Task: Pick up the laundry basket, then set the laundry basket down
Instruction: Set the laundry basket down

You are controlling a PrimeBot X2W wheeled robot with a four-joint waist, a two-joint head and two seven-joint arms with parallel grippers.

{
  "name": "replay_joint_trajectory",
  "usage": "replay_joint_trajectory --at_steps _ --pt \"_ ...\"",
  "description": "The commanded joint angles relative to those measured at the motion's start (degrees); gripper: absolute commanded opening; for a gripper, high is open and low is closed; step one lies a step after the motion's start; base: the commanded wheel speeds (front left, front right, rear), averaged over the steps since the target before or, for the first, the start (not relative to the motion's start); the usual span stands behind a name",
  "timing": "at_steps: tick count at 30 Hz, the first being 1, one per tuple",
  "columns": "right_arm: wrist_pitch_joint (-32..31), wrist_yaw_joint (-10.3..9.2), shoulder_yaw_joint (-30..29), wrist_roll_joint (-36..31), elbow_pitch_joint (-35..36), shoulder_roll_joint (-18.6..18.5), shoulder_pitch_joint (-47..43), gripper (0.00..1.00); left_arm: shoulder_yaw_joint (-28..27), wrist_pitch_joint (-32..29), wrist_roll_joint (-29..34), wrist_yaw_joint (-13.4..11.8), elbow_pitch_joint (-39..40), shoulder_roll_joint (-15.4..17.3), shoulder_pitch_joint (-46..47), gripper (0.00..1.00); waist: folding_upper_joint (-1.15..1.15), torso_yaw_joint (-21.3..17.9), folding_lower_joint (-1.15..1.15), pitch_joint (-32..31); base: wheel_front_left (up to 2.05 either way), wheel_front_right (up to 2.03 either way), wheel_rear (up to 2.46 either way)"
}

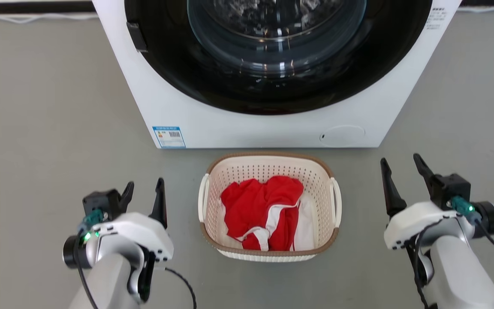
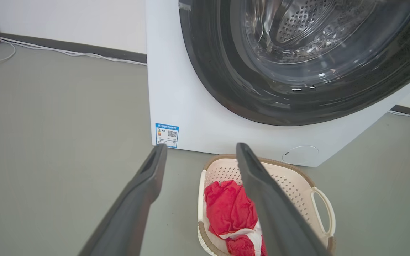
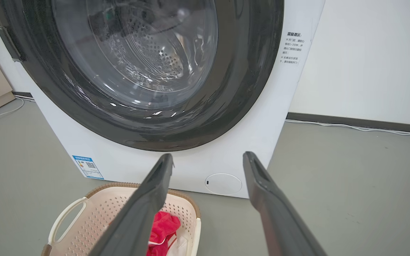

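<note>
The left pincer [image 1: 145, 183] and right pincer [image 1: 400, 159] each have two long dark tapered fingers [image 1: 160, 201], glossy white-silver wrists [image 1: 414, 219], teal plugs [image 1: 459, 202], green lights [image 1: 87, 235] and black cables [image 1: 183, 279].

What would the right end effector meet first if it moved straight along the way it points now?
Probably the washing machine's white front panel, just below the dark door; depth is unclear. The laundry basket lies beside that line.

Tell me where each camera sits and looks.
Head view: on the head, looking down at the cream perforated plastic laundry basket before the white washing machine; left gripper and right gripper, both open.
Left wrist view: left wrist, along its dark fingers.
Right wrist view: right wrist, along its dark fingers.
All share basket and washing machine.
</note>
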State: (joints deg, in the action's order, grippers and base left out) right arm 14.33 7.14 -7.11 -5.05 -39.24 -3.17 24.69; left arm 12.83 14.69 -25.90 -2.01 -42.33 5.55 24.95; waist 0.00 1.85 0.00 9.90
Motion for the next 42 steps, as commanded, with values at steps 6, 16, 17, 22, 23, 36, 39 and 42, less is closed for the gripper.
replay_joint_trajectory --at_steps 6,16,17,22,23,36,39,42 --pt "0.7 0.35 1.5 -0.5 4.2 0.3 -4.0 1.0 -4.4 0.3 3.7 -0.7 5.6 1.2 -4.6 1.0 0.0 0.2 0.0 -2.8 0.0 0.0 0.0" --pt "0.7 0.35 1.8 0.4 8.3 0.3 -11.2 1.0 -9.2 0.3 6.5 -0.2 11.4 0.7 -12.4 1.0 0.0 -0.2 0.0 -6.5 0.0 0.0 0.0" --pt "0.7 0.35 1.6 0.4 8.7 0.3 -11.8 1.0 -9.6 0.3 6.7 -0.2 11.9 0.7 -13.0 1.0 0.0 -0.2 0.0 -6.6 0.0 0.0 0.0" --pt "0.7 0.35 1.1 0.4 9.8 0.3 -13.7 1.0 -11.2 0.3 8.0 0.2 13.8 0.4 -15.2 1.0 0.0 -0.4 0.0 -7.2 0.0 0.0 0.0" --pt "0.7 0.35 1.0 0.4 9.9 0.3 -14.0 1.0 -11.4 0.3 8.2 0.3 14.1 0.4 -15.5 1.0 0.0 -0.4 0.0 -7.4 0.0 0.0 0.0" --pt "0.7 0.35 0.6 0.6 11.3 0.3 -17.3 1.0 -13.7 0.3 10.4 1.4 16.8 -1.1 -19.0 1.0 0.0 0.0 0.0 -9.5 0.0 0.0 0.0" --pt "0.7 0.35 0.6 0.5 11.4 0.3 -17.6 1.0 -14.0 0.3 10.8 1.5 17.0 -1.4 -19.1 1.0 0.0 0.1 0.0 -9.6 0.0 0.0 0.0" --pt "0.7 0.35 0.6 0.4 11.7 0.3 -17.6 1.0 -14.2 0.3 11.1 1.7 17.1 -1.6 -19.1 1.0 0.0 0.2 0.0 -9.7 0.0 0.0 0.0"
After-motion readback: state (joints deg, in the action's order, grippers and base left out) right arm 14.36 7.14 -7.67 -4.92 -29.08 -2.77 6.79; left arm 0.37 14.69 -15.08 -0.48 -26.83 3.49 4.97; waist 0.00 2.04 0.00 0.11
